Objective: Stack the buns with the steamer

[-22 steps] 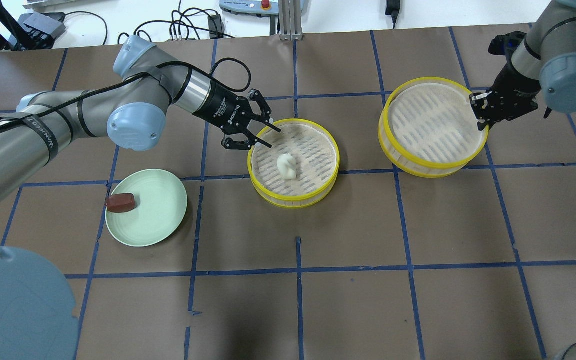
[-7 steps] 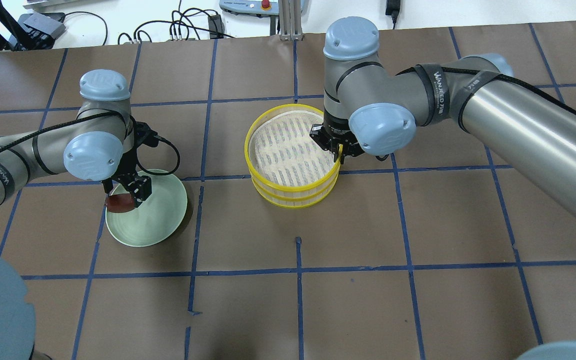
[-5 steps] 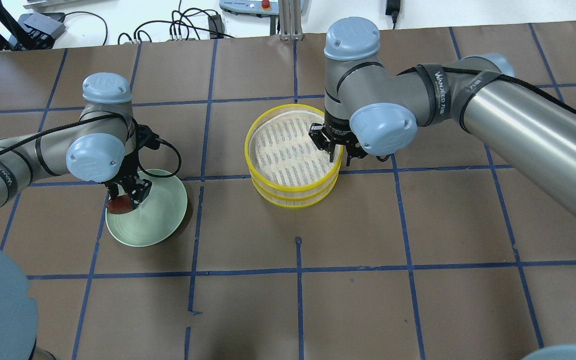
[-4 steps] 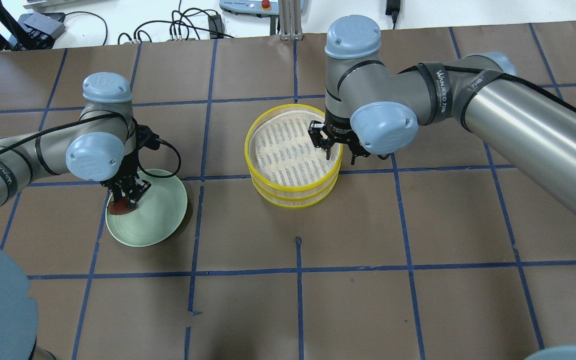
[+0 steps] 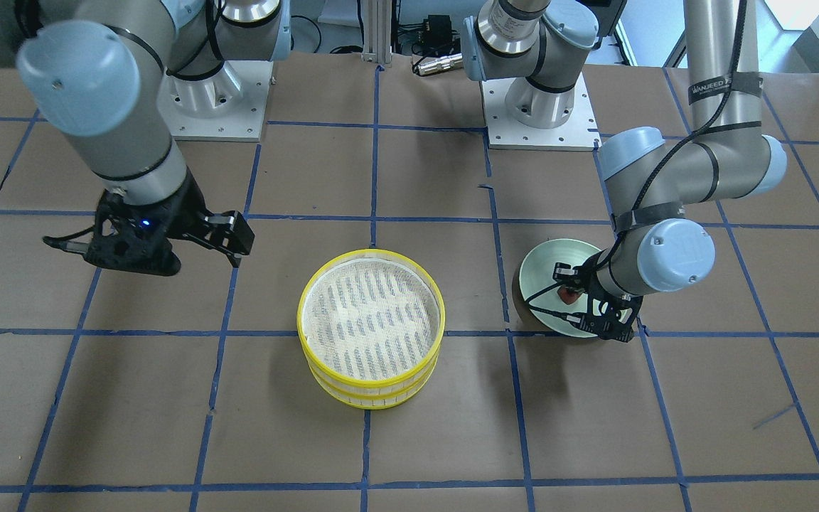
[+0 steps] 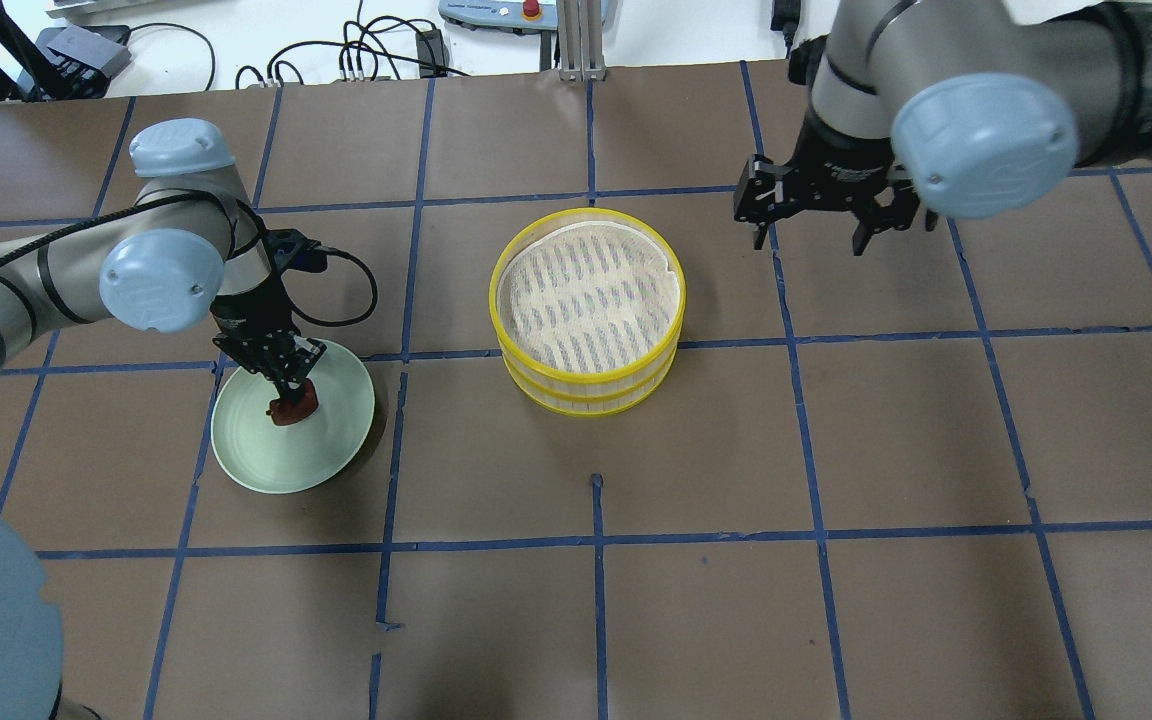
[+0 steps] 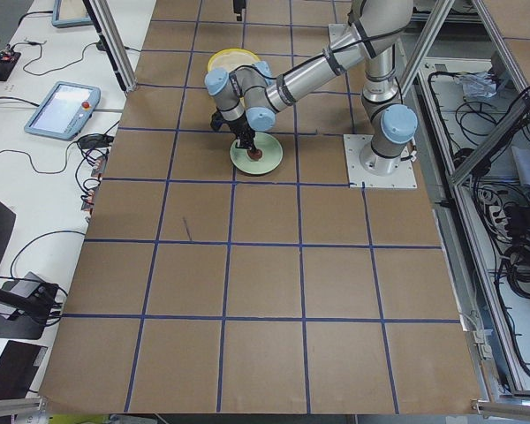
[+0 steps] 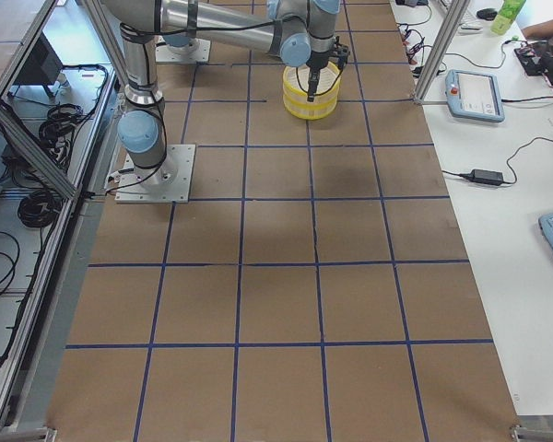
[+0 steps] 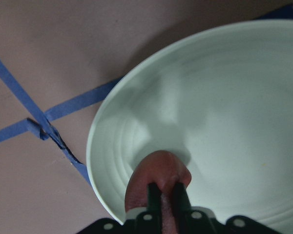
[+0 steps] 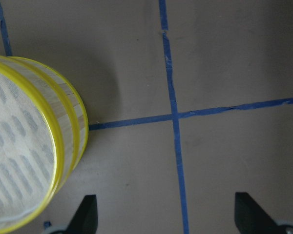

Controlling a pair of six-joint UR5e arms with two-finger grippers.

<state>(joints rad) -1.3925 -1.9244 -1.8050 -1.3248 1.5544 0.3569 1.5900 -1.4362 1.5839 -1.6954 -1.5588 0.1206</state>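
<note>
The steamer (image 6: 588, 385) stands mid-table as two yellow-rimmed trays stacked one on the other; it also shows in the front view (image 5: 370, 387) and the right wrist view (image 10: 63, 146). The top tray's mesh is bare. The white bun is hidden. My left gripper (image 6: 288, 385) is shut on the reddish-brown bun (image 6: 294, 409) over the pale-green plate (image 6: 336, 435). The left wrist view shows the bun (image 9: 158, 173) pinched between the fingers (image 9: 155, 197). My right gripper (image 6: 806, 228) is open and empty, raised to the right of the steamer.
The table is brown paper with a blue tape grid. Cables and devices lie beyond the far edge (image 6: 386, 50). The arm bases (image 5: 537, 99) stand at the robot's side of the table.
My right gripper has opened off the top tray's rim and moved away up and to the right. My left gripper has shut on the brown bun and carried it toward the plate's middle.
</note>
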